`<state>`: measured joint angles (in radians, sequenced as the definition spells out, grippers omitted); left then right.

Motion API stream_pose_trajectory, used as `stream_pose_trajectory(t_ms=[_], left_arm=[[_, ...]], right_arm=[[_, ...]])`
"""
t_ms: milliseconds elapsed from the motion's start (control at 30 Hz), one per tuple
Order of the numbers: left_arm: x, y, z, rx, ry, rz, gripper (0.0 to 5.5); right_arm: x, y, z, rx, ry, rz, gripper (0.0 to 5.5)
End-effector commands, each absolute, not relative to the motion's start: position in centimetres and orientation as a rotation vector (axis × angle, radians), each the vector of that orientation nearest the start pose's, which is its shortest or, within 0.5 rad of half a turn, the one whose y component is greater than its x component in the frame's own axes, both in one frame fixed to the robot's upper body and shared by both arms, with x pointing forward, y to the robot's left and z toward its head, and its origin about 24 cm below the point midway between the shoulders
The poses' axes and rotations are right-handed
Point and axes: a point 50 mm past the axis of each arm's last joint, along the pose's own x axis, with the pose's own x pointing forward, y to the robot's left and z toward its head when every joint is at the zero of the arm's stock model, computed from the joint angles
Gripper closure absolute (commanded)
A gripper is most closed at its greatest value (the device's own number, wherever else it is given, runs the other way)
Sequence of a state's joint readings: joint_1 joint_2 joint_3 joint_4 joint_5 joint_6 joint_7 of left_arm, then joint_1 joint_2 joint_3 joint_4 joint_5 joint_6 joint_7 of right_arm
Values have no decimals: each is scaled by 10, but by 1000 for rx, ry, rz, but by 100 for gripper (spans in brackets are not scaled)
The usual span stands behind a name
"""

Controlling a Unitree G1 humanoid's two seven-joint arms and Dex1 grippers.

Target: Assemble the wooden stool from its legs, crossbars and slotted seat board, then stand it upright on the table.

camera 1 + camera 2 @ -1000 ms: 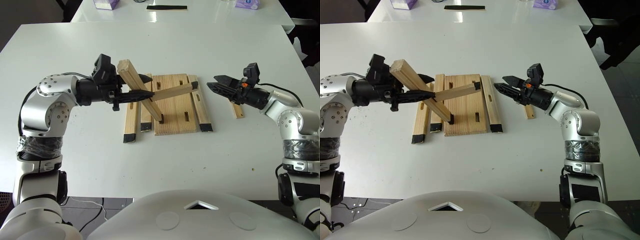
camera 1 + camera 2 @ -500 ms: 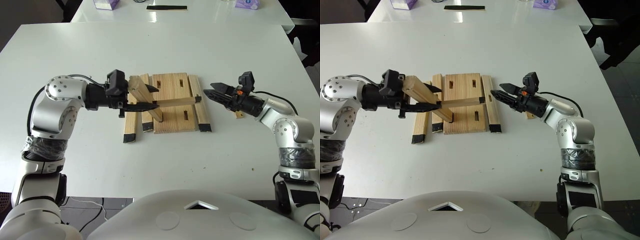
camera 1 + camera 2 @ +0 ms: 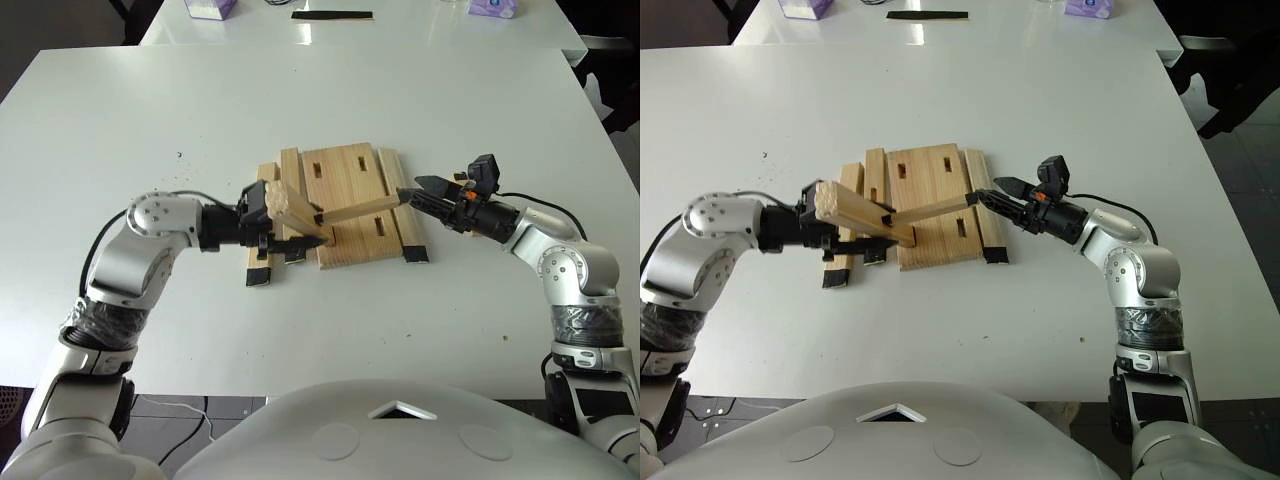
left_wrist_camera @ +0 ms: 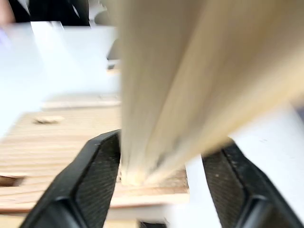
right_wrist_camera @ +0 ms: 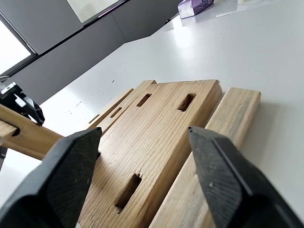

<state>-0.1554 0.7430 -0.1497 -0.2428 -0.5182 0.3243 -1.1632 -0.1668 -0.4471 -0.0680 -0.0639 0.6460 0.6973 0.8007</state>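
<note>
The left end effector (image 3: 298,240) is clamped on a leg (image 3: 288,203) at the 9 o'clock edge of the seat board (image 3: 350,165). Its crossbar (image 3: 360,208) points toward 3 o'clock, and the free end lies just at 9 o'clock from the right end effector (image 3: 418,190) (spread wide, empty), the nearer arm.

— Where is the seat board (image 3: 350,195) located?
— Flat at the centre of the table (image 3: 450,110). Two legs (image 3: 290,165) are laid along its left side, one leg (image 3: 408,232) against its right.
— And the crossbar (image 3: 360,208)?
— Above the board, joined to a raised leg (image 3: 287,202) over its left edge.
</note>
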Motion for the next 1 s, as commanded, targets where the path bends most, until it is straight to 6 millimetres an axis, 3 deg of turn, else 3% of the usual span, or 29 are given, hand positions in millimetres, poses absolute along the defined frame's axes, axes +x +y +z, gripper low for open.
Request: stream_pose_trajectory(t_ms=[33,200,300,400,567,733,867,1000], left_arm=[[223,186,127,267,220,-1351,226],[203,210,111,358,351,-1242,226],[201,233,95,411,439,-1029,226],[208,244,84,328,439,-710,226],[211,225,75,45,364,-400,226],[206,216,66,-118,406,-136,226],[193,200,61,-167,474,-40,226],[189,179,64,-186,485,-59,226]], right_arm=[[257,-189,76,353,352,844,219],[254,-193,73,351,356,814,219],[255,-197,73,342,345,771,219],[258,-201,76,347,331,740,219],[259,-202,76,343,333,726,219],[261,-202,76,329,344,731,219],[258,-204,74,324,359,722,219],[255,-202,70,323,381,723,219]])
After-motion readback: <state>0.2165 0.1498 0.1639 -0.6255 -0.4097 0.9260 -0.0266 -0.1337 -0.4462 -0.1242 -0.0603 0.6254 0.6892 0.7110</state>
